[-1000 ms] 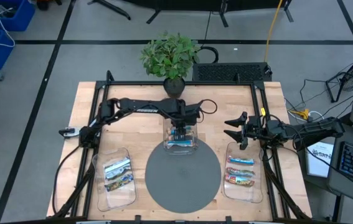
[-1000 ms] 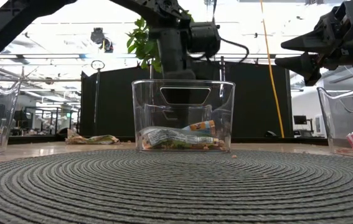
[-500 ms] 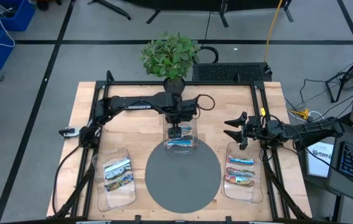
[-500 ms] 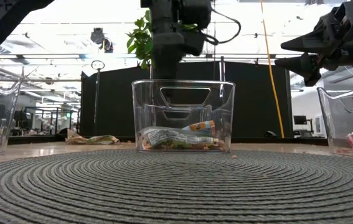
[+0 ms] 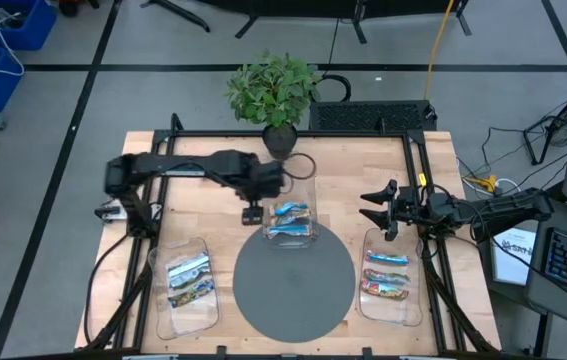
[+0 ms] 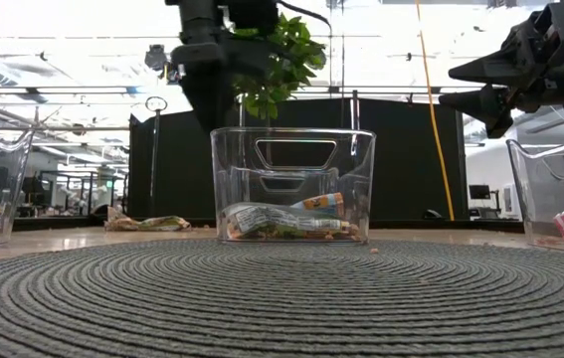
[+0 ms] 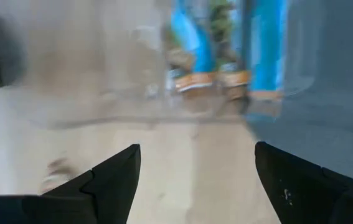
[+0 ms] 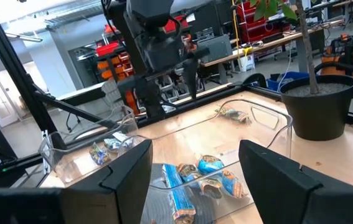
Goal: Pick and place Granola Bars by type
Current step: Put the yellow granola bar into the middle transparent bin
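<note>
A clear centre tray point(image 5: 308, 236) at the far edge of the round grey mat point(image 5: 293, 285) holds blue granola bars point(image 5: 289, 216), which also show in the low view point(image 6: 282, 219). More bars lie in the left tray point(image 5: 189, 278) and the right tray point(image 5: 387, 274). One loose bar point(image 6: 147, 223) lies on the wood to the left of the centre tray. My left gripper point(image 5: 252, 213) hangs open over bare wood just left of the centre tray, fingers pointing down and nothing between them point(image 7: 195, 180). My right gripper point(image 5: 378, 211) waits open above the right tray's far end.
A potted plant point(image 5: 275, 90) stands at the table's far edge behind the centre tray. A black frame point(image 5: 153, 160) runs along the table's sides. Bare wood lies between the trays and the far edge.
My left gripper has risen out of the centre tray and gone toward the table's left edge, still pointing down. It now hangs over the wood beside the tray. The bars in the tray lie as before.
</note>
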